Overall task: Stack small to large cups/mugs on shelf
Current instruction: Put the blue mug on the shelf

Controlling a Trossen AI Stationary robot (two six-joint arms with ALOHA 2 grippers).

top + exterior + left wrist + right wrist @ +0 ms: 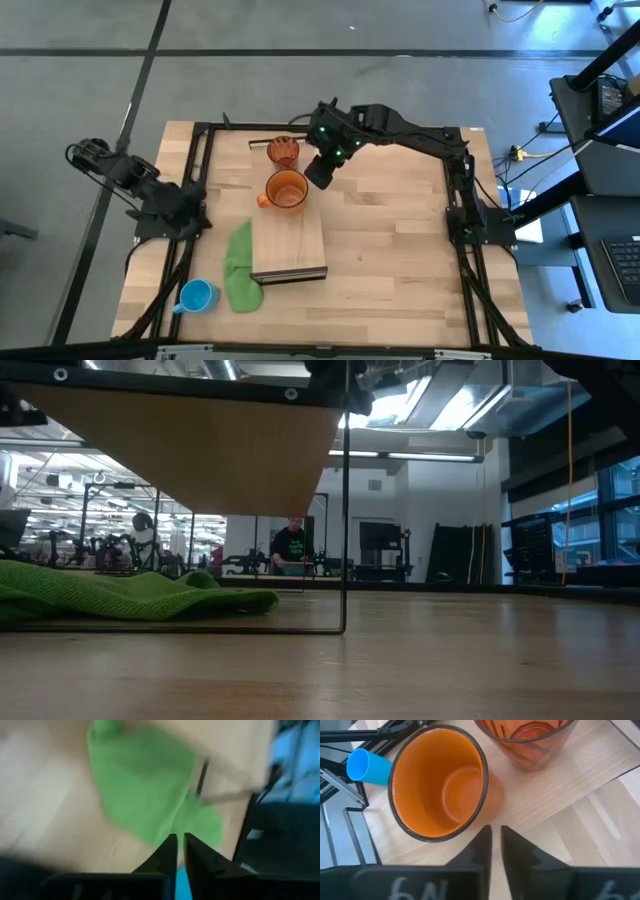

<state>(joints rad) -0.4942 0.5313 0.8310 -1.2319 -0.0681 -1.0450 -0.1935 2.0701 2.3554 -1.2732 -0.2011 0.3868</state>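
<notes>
The shelf (pixel 290 245) is a light-wood plank raised on thin dark legs (pixel 343 560). The orange handled mug (pixel 287 189) stands upright on it, and the dark red tumbler (pixel 283 151) stands upright at its far end. The light blue mug (pixel 197 295) stands on the table near the front left. My right gripper (pixel 320 172) hovers just right of the orange mug (pixel 437 782), fingers shut and empty (pixel 495 837); the tumbler (pixel 527 740) is beyond it. My left gripper (pixel 195 222) is moving at the table's left, shut (pixel 180 847), over the green cloth.
A green cloth (pixel 240 268) lies on the table against the shelf's left side, partly under it (pixel 130 595). Black frame rails (pixel 190 180) run along the table's left, right and far sides. Bare tabletop lies right of the shelf (pixel 390 240).
</notes>
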